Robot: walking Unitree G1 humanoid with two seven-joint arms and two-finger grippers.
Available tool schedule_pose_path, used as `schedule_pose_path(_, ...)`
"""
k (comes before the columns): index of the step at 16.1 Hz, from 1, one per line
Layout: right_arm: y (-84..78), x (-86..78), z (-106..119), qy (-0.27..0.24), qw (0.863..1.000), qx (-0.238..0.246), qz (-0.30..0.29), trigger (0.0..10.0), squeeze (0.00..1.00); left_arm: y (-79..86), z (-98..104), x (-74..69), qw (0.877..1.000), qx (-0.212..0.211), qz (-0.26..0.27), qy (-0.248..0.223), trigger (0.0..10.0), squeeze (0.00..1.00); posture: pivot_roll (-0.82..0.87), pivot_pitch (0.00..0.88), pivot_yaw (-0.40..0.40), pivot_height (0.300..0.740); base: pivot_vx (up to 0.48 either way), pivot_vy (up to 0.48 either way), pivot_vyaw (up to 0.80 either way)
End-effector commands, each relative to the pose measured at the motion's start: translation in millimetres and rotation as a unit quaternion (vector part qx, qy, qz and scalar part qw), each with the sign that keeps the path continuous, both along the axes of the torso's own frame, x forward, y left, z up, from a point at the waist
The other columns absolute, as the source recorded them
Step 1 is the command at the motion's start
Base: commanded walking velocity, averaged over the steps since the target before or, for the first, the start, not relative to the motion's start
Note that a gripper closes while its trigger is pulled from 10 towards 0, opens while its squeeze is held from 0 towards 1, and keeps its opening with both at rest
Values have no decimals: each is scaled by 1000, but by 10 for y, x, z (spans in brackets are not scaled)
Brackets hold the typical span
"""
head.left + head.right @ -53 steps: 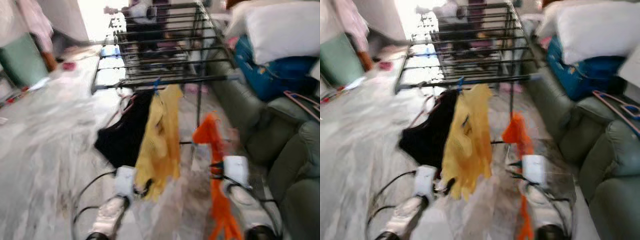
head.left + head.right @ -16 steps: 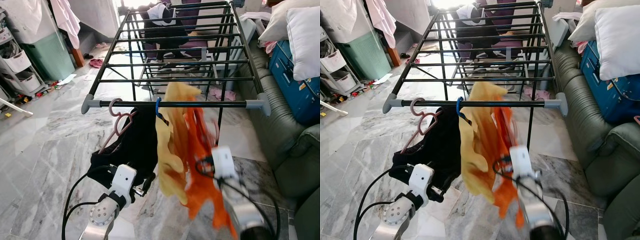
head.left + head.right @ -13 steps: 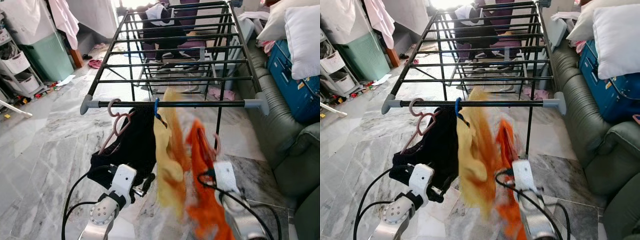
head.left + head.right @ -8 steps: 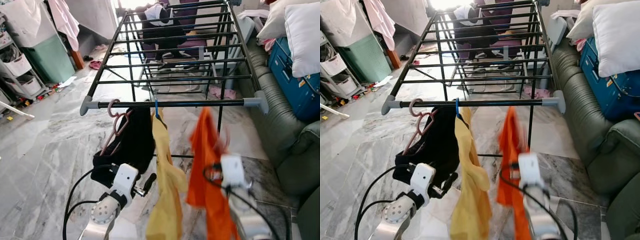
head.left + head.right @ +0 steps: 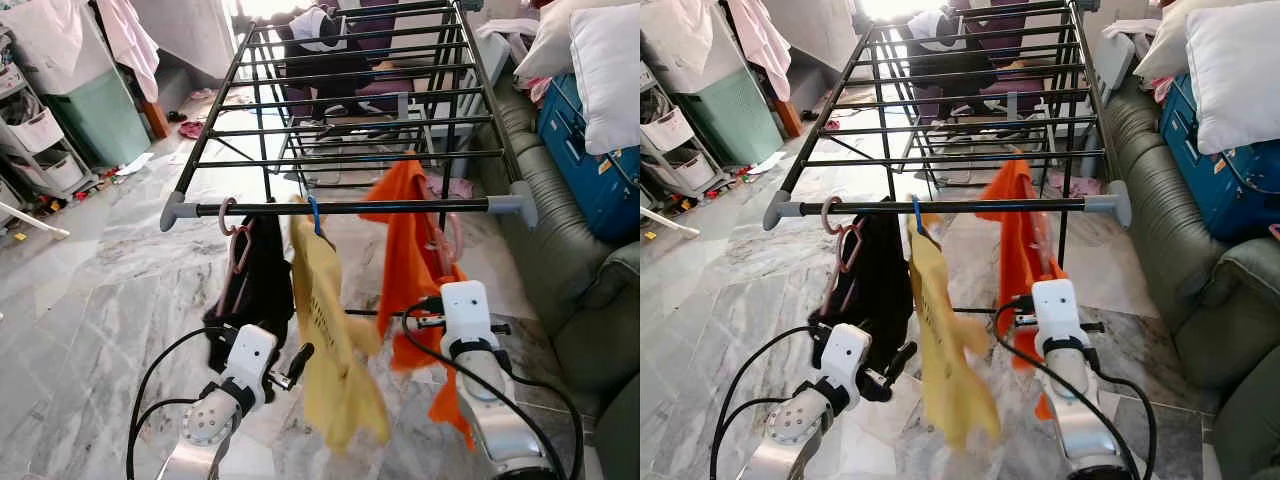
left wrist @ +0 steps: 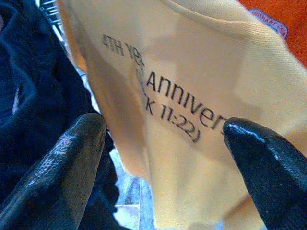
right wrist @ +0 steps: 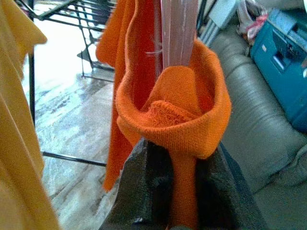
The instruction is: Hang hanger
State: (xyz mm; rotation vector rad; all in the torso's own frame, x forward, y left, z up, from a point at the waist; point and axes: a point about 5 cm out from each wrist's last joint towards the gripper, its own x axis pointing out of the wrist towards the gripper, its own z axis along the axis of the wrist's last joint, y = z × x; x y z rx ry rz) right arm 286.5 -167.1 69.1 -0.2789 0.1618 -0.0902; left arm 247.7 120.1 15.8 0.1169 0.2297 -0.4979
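The right wrist view is showing the right gripper [image 7: 184, 184] pinching the orange garment [image 5: 408, 250] around its pink hanger [image 7: 178, 31]; the head views are showing that garment now raised against the drying rack's [image 5: 350, 207] front bar, higher than 0.5 s ago. The left gripper [image 6: 165, 158] is hanging wide open beside the yellow shirt [image 5: 325, 310].

The near rail [image 5: 350, 207] of the drying rack [image 5: 350, 90] carries a black garment [image 5: 262, 285] and a yellow shirt [image 5: 325, 320] on its left half, crowding that side. Right of the orange garment [image 5: 412, 250], the rail runs bare to its grey end cap [image 5: 522, 203], with a sofa [image 5: 590, 300] close on the right.
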Motion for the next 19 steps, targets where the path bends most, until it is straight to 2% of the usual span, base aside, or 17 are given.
schedule_pose_path(1,40,112,150,-22,1000,15,1,10000,0,37,-6,21,1000,2,1,2,10000,0,-178,0,131,740,0,0,0)
schedule_pose_path(5,55,340,263,-10,999,42,0,10000,0,17,5,34,1000,-7,-3,-3,10000,0,-174,0,132,740,0,0,0)
schedule_pose_path(8,95,451,189,45,997,58,1,10000,0,-42,96,33,998,-59,-25,-19,10000,0,-163,0,126,740,0,0,0)
schedule_pose_path(12,138,538,152,75,994,82,3,10000,0,-20,103,35,998,-59,-26,-21,10000,0,-156,0,122,740,0,0,0)
schedule_pose_path(19,81,598,40,132,982,130,-21,10000,0,-54,144,33,997,-61,-30,-25,10000,0,-155,0,117,740,0,0,0)
